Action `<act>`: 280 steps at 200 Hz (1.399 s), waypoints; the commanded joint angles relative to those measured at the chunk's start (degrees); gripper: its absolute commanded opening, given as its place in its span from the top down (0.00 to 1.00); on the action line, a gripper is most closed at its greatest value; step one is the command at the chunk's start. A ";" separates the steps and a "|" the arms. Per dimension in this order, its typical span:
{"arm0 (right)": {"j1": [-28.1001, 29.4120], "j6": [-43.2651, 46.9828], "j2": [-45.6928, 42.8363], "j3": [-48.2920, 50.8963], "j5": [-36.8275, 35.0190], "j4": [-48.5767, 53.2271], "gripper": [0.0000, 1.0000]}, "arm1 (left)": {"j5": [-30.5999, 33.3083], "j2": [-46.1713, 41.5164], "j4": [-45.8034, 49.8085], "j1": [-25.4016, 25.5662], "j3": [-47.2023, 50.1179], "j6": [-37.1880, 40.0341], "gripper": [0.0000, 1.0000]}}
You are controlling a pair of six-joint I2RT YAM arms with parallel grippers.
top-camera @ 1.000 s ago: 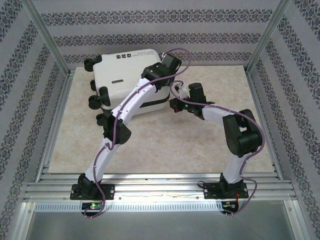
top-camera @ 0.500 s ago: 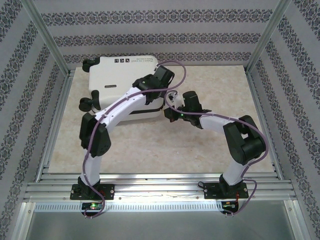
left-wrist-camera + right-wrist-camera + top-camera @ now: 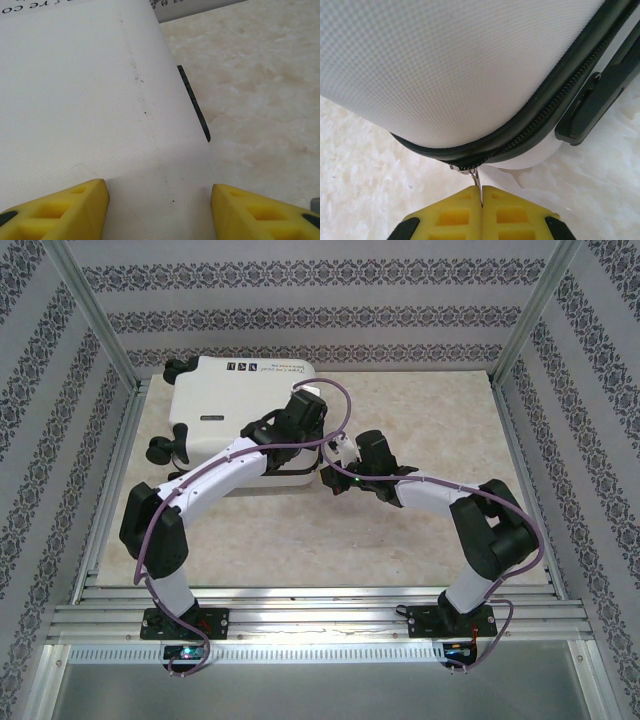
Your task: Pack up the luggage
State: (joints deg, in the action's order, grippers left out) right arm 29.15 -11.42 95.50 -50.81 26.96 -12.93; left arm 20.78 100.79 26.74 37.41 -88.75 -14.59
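luggage [image 3: 235,405]: closed white shell, lying flat on the desk [image 3: 440,420], wheels [image 3: 160,450] on its left side; my left claw is over it and my right claw is at its near right corner
right claw [image 3: 481,192]: pressed together, pinching the thin metal zipper pull [image 3: 474,176] just below the luggage's corner curve
left claw [image 3: 159,192]: spread, yellow fingers [image 3: 65,205] apart over the luggage's top shell near its right edge; can't tell if they press on it
step (my guess): running the zip along the luggage's seam, last bit of packing
do it well: I drag the pull along the zipper track [image 3: 540,120], not away from the luggage; follow the corner's bend, stay low
do it well 2: left claw should bear down on the luggage so it doesn't slide or turn with the tug
risk: pull is a slim tab and may slip from my pads if I yank sideways
right wrist view gives: the pinch itself, zip teeth, slider at the bend; which stretch is left to zip is unclear
left wrist view gives: shell texture, dark specks, black seam strip [image 3: 194,102] at the luggage's right edge
top view gives: whole luggage, printed marks [image 3: 262,366], both my arms close beside its right end, so little room between them
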 commanded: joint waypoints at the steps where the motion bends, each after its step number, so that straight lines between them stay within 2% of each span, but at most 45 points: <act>1: -1.20 -1.15 -1.22 -0.77 -11.22 2.81 1.00 | -0.12 2.79 16.87 -0.49 4.82 -3.53 0.44; 26: -1.76 -1.19 -0.35 -2.16 -13.79 4.15 1.00 | -0.61 2.74 16.75 -0.49 4.88 -3.95 0.45; 56: -2.69 -0.70 0.40 -3.68 -13.39 4.85 1.00 | -0.38 2.75 17.46 -0.49 4.24 -3.97 0.45; 82: -2.63 1.94 -0.17 -1.52 0.99 -0.66 1.00 | -0.04 2.74 18.11 -0.49 3.83 -3.84 0.45; 102: -2.02 1.61 -0.57 0.86 4.32 -4.14 1.00 | 0.19 2.48 18.34 -0.49 3.50 -3.84 0.46; 115: -1.73 1.09 -0.69 2.89 4.06 -6.64 0.89 | -0.03 2.31 18.17 -0.49 3.46 -3.86 0.45; 173: 0.29 0.72 -0.93 12.50 3.06 -21.94 0.63 | -0.38 2.75 18.26 -0.49 2.60 -3.56 0.45; 212: 0.43 0.57 4.31 12.44 4.56 -31.25 0.56 | -0.30 2.38 18.35 -0.49 2.75 -4.12 0.45; 280: 1.09 0.60 10.44 7.24 6.96 -33.74 0.54 | -0.31 2.32 18.46 -0.49 2.39 -4.06 0.45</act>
State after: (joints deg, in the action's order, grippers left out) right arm 29.54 -11.40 104.71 -41.41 31.33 -42.52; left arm 21.28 100.75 28.03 37.41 -89.27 -15.94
